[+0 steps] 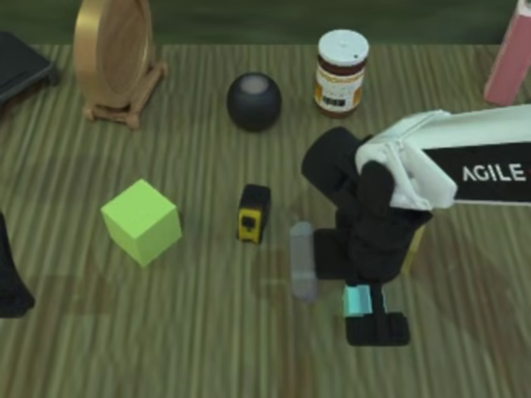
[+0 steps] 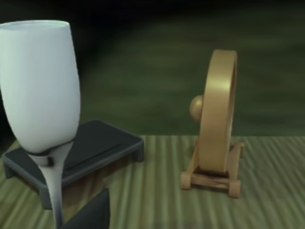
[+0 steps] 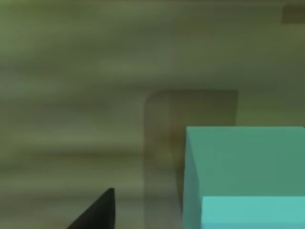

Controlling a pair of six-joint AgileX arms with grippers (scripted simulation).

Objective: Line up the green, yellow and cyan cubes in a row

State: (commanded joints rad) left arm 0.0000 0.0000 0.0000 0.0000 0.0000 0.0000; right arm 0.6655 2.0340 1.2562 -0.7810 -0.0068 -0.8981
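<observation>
Cubes are not yet forming any row. The right gripper [image 1: 365, 303] is hanging low over the table [image 1: 207, 348] with the cyan cube [image 1: 360, 300] sitting between its fingers; it appears to be open around the cube, and the cube is resting on the table. That cube [image 3: 243, 176], the smallest, is showing flat matte faces and crisp edges. The yellow cube [image 1: 412, 249] is lying just beside the gripper, mostly hidden under the arm, only a mustard sliver peeking out. The green cube [image 1: 142, 220], large and lime, is resting well apart from the gripper, beyond the tape measure [image 1: 253, 213]. The left gripper [image 1: 10, 278] is idling at the table's left edge; I cannot tell its state. By my judgement all the lining up is remaining.
</observation>
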